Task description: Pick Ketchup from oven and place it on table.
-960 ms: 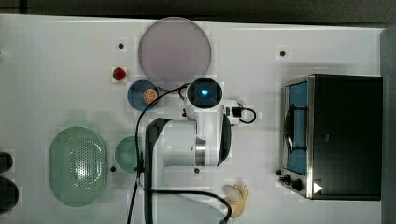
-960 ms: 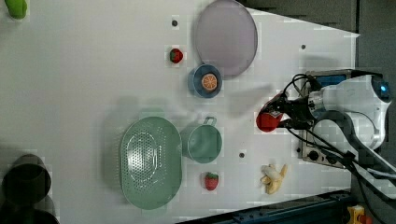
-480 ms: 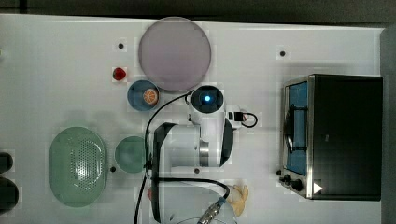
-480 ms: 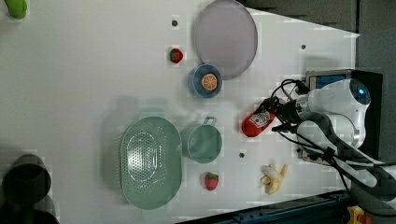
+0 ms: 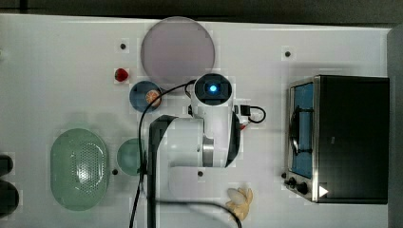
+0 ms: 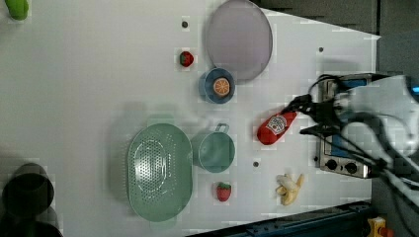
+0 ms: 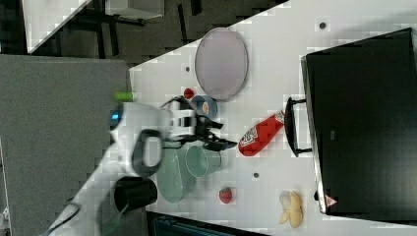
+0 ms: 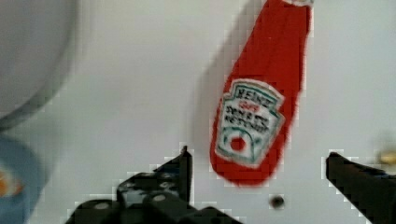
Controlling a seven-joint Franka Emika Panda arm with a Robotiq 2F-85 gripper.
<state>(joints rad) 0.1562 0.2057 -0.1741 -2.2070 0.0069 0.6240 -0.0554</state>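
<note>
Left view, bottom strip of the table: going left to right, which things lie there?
Green colander → teal cup → strawberry → banana → oven.

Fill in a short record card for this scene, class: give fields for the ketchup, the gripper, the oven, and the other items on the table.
ketchup: ketchup bottle lying on its side on the table, label up, out of the oven
gripper: gripper open, above the bottle's base, holding nothing
oven: door shut, two knobs at the front
dishes: grey plate, blue bowl with an orange slice, green colander, teal cup
fruit: two strawberries, banana
task stage: bottle placed and released
</note>
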